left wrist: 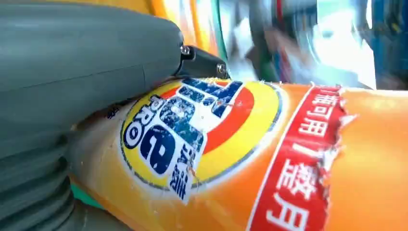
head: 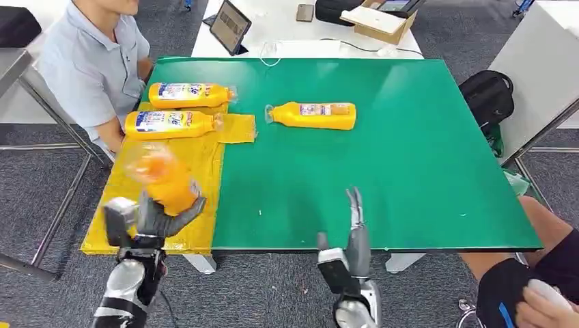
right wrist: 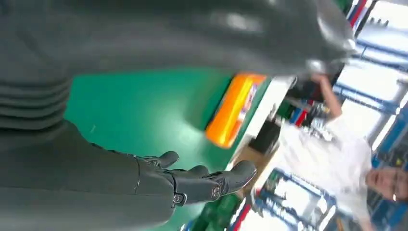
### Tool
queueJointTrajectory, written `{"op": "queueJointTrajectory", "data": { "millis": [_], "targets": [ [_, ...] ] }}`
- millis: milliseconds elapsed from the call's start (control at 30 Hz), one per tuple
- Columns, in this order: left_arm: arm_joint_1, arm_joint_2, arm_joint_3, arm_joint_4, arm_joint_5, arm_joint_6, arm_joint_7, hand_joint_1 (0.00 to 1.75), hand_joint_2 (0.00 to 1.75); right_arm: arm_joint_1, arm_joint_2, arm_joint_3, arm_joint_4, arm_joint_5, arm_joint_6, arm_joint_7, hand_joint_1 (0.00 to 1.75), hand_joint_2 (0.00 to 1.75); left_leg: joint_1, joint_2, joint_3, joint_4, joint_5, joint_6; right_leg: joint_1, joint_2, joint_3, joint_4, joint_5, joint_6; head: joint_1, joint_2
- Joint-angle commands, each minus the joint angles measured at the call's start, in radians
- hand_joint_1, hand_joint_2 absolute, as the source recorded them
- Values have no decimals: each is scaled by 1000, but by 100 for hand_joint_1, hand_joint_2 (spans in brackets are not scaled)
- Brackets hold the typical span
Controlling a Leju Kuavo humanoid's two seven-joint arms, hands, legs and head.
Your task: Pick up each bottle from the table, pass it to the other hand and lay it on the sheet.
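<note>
From the head view, the left hand gripped an orange bottle above the near end of the yellow sheet, the bottle blurred and tilted. Two bottles already lay on the sheet's far end, and one more bottle lay on the green table, well apart from either hand. The right hand hung over the table's near edge, fingers straight, holding nothing.

In the left wrist view, the thumb pressed the bottle's label, which was torn and peeling. I judged the smooth plastic might slip, or roll off the sheet's edge once released.

In the right wrist view, the fingers were spread wide, the last bottle far ahead.
</note>
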Motion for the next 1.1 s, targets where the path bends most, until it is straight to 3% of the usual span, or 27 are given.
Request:
{"op": "queueJointTrajectory", "data": {
  "millis": [33, 300, 500, 567, 600, 800, 967, 1100],
  "targets": [
    [-386, 156, -131, 616, -565, 185, 167, 175, 175, 19, -5, -101, -42, -10, 5, 1, 0, 0, 0, -3, 3, -1, 1, -1, 0, -3, 3, 0, -1, -2, -1, 0],
    [-631, 136, -218, 893, -729, -8, 296, 175, 175, -51, 5, -44, 30, -43, 34, 1, 0, 0, 2, -2, 3, 1, 2, -2, 2, -2, 3, 2, 1, -5, 0, 0],
    [-666, 137, -190, 956, -673, -164, 235, 175, 175, -69, 1, -29, 50, -88, 42, 1, 0, 0, 2, 2, 4, 1, 0, -2, 2, 2, 4, 2, 2, -5, 0, 0],
    [-658, 143, -204, 957, -668, -222, 195, 134, 175, -76, -2, -33, 51, -114, 41, 1, 0, 0, 1, 2, 3, 0, 1, -2, 1, 2, 2, 1, 3, -4, 0, 0],
    [-652, 142, -204, 956, -664, -228, 190, 0, 175, -79, -3, -35, 54, -120, 43, 1, 0, 0, 1, 3, 4, 0, 0, -2, 1, 2, 4, 1, 2, -5, 0, 0],
    [-637, 126, -187, 942, -619, -273, 148, 0, 175, -92, -1, -41, 59, -143, 48, 1, 0, 0, 2, 2, 4, 1, 0, -2, 2, 2, 4, 1, 2, -4, 0, 0],
    [-620, 115, -146, 869, -450, -436, -16, 0, 175, -124, -5, -14, 73, -162, 52, 1, 0, 0, 1, 2, 1, 0, 2, -1, 1, 1, 1, 1, 3, -4, 0, 0],
    [-613, 116, -150, 849, -436, -438, -23, 0, 175, -125, -5, -12, 72, -165, 47, 1, 0, 0, 1, 1, 3, 1, 1, -2, 1, 1, 4, 1, 1, -4, 0, 0]
  ]
}}
